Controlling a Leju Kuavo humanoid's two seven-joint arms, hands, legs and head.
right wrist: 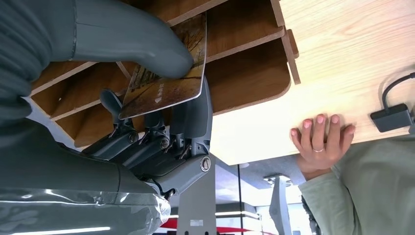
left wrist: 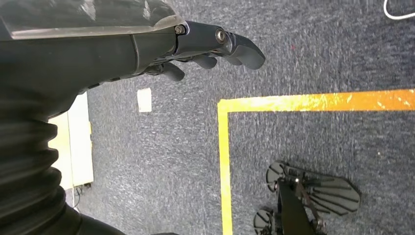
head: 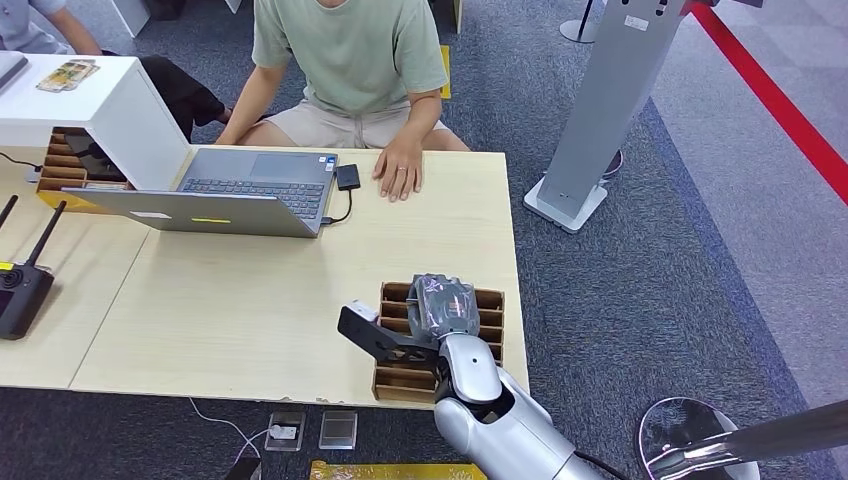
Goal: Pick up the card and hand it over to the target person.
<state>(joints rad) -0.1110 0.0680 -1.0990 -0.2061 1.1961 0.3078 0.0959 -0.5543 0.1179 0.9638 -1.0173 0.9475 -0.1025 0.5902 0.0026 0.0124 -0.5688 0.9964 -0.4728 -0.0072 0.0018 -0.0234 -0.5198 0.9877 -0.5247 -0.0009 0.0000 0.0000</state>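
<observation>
My right hand (head: 443,308) hovers over the slotted wooden card rack (head: 489,300) at the table's near right edge. In the right wrist view the thick thumb and darker fingers (right wrist: 188,120) pinch a brown picture card (right wrist: 166,81) just above the rack's slots (right wrist: 244,39). Across the table sits a person in a pale green shirt (head: 345,50), one hand (head: 400,168) flat on the wood; that hand (right wrist: 320,139) also appears past the rack. My left hand (left wrist: 205,46) hangs over grey carpet, fingers loosely curled and holding nothing.
An open laptop (head: 230,190) with a black dongle (head: 347,177) stands at the table's far left. A white box (head: 95,100) and a second rack (head: 75,165) sit beyond it. A black remote (head: 20,290) lies left. A grey stand (head: 600,120) rises right.
</observation>
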